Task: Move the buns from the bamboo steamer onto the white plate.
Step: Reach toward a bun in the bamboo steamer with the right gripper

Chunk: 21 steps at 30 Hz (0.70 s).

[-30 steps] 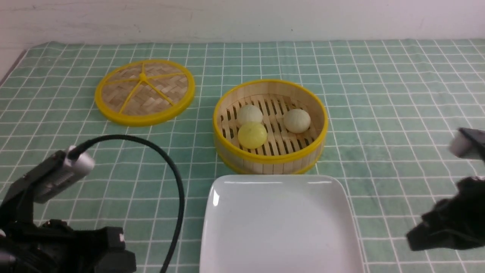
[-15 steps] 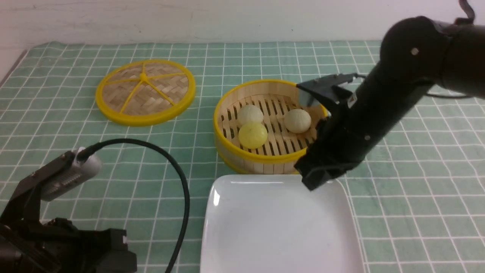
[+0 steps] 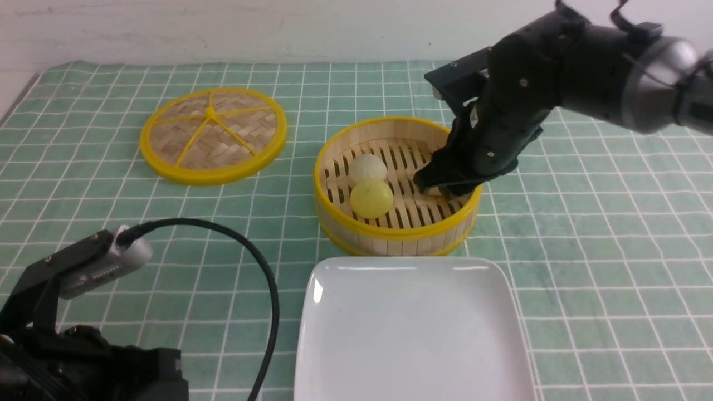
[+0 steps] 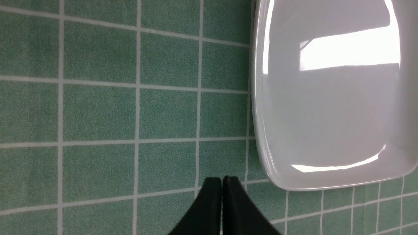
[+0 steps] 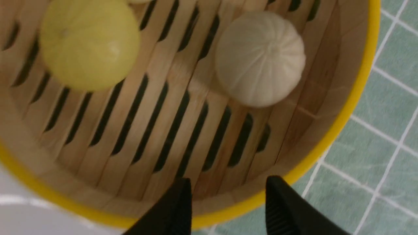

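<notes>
The bamboo steamer (image 3: 390, 239) stands mid-table with a cream bun (image 3: 366, 167) and a yellow bun (image 3: 371, 199) on its left side. My right gripper (image 3: 439, 186) hangs open over the steamer's right side and covers the other cream bun in the front view. In the right wrist view that cream bun (image 5: 261, 58) lies beyond my open right gripper (image 5: 228, 187), beside the yellow bun (image 5: 89, 44), nothing between the fingers. The white plate (image 3: 409, 328) sits bare in front of the steamer. My left gripper (image 4: 222, 182) is shut beside the plate (image 4: 326, 114), holding nothing.
The woven steamer lid (image 3: 213, 135) lies flat at the back left. The left arm (image 3: 83, 345) and its black cable (image 3: 262, 278) fill the near left corner. A green checked cloth (image 3: 585, 250) covers the table.
The right arm has swung in from the right edge to above the steamer's right side, and its jaws have opened. The left arm has barely shifted.
</notes>
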Tool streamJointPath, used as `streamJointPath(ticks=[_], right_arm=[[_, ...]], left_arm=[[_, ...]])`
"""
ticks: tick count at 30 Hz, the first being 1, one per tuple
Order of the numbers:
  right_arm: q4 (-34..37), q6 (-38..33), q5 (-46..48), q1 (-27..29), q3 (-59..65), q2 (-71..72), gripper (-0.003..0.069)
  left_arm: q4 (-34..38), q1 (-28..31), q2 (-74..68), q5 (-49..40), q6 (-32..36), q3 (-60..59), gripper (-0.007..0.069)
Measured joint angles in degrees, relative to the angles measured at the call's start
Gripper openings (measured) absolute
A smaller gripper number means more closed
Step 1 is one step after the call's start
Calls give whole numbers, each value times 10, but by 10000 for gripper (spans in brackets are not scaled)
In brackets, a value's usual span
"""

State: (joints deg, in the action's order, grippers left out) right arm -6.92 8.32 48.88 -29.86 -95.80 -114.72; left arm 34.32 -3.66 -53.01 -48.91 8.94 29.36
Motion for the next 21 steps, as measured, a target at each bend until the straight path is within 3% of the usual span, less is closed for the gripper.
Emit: streamJointPath(ticks=[8, 12, 17, 21], right_arm=[[-144, 121, -52, 0, -80, -95, 402], [-140, 140, -76, 0, -86, -116, 379], [-90, 141, -86, 0, -87, -124, 259], [-61, 118, -70, 0, -88, -110, 48]], left_arm=[[-26, 0, 0, 17, 0, 0, 43], [-26, 0, 0, 21, 0, 0, 44], [-26, 0, 0, 22, 0, 0, 44], [-26, 0, 0, 21, 0, 0, 47]])
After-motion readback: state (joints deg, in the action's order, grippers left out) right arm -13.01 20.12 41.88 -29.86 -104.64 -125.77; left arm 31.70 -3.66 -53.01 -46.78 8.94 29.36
